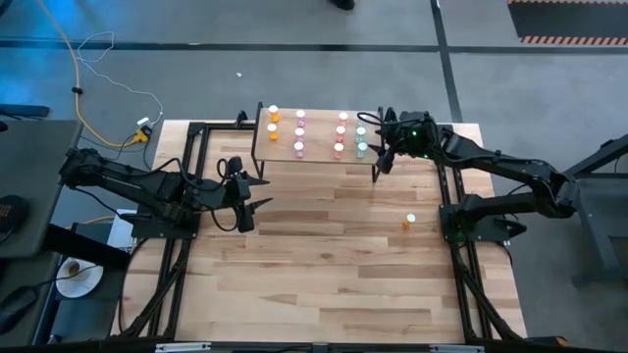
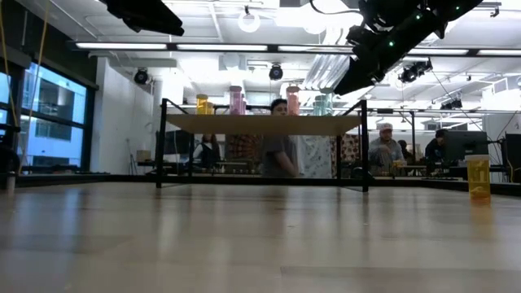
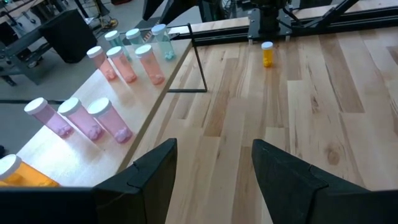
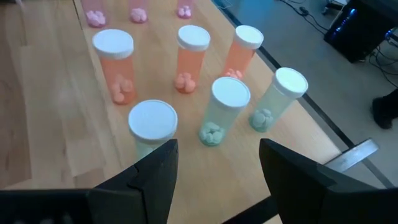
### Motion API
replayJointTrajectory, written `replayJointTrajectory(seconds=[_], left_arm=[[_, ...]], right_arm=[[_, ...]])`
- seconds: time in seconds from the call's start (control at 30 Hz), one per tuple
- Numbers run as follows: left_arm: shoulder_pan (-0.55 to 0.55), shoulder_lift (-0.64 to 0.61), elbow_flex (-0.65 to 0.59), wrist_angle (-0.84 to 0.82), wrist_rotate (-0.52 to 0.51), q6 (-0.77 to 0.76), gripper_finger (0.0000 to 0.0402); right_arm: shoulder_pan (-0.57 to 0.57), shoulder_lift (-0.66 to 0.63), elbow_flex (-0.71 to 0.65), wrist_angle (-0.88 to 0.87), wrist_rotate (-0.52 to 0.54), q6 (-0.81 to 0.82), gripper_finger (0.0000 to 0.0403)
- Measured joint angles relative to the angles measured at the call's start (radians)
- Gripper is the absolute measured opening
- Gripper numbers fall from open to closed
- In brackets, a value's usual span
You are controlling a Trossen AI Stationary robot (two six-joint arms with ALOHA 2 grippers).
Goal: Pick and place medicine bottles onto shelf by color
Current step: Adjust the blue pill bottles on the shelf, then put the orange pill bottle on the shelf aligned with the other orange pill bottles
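Lone orange bottle [image 1: 409,222] nr right arm base [image 1: 476,224]

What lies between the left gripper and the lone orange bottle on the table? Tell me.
Nothing. In the left wrist view, bare tabletop runs from the open left gripper to the orange bottle. The high view agrees; the shelf sits off to the side.

We see the shelf [image 1: 314,135] at the table's [image 1: 324,265] far edge, bottles [image 1: 299,133] in rows on it. One lone bottle [image 1: 409,222] stands on the table, well right of and nearer than the shelf.
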Motion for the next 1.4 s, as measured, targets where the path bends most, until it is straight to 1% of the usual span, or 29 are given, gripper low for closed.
replayJointTrajectory(seconds=[0.27, 0.4, 0.5, 0.6, 0.7, 0.8, 1.03, 1.23, 1.4], left_arm=[[0.000, 0.000, 0.000, 0.000, 0.000, 0.000, 0.0200], [0.000, 0.000, 0.000, 0.000, 0.000, 0.000, 0.0200], [0.000, 0.000, 0.000, 0.000, 0.000, -0.001, 0.0200], [0.000, 0.000, 0.000, 0.000, 0.000, 0.000, 0.0200], [0.000, 0.000, 0.000, 0.000, 0.000, 0.000, 0.0200], [0.000, 0.000, 0.000, 0.000, 0.000, -0.001, 0.0200], [0.000, 0.000, 0.000, 0.000, 0.000, -0.001, 0.0200], [0.000, 0.000, 0.000, 0.000, 0.000, -0.002, 0.0200], [0.000, 0.000, 0.000, 0.000, 0.000, -0.019, 0.0200]], right_arm=[[-0.001, 0.000, 0.000, -0.001, -0.001, 0.002, 0.0218], [-0.001, 0.000, 0.000, -0.001, -0.025, 0.002, 0.0218], [-0.001, 0.000, 0.000, -0.001, 0.010, 0.002, 0.0218], [-0.001, 0.000, 0.000, -0.001, 0.013, 0.005, 0.0218], [-0.001, -0.002, 0.000, -0.015, 0.020, 0.045, 0.0218], [0.009, -0.024, 0.000, -0.069, 0.037, 0.102, 0.0218], [0.103, -0.109, 0.000, -0.211, 0.123, 0.237, 0.0218], [0.198, -0.175, 0.000, -0.302, 0.145, 0.359, 0.0218], [0.280, -0.191, 0.000, -0.408, 0.146, 0.493, 0.0218]])
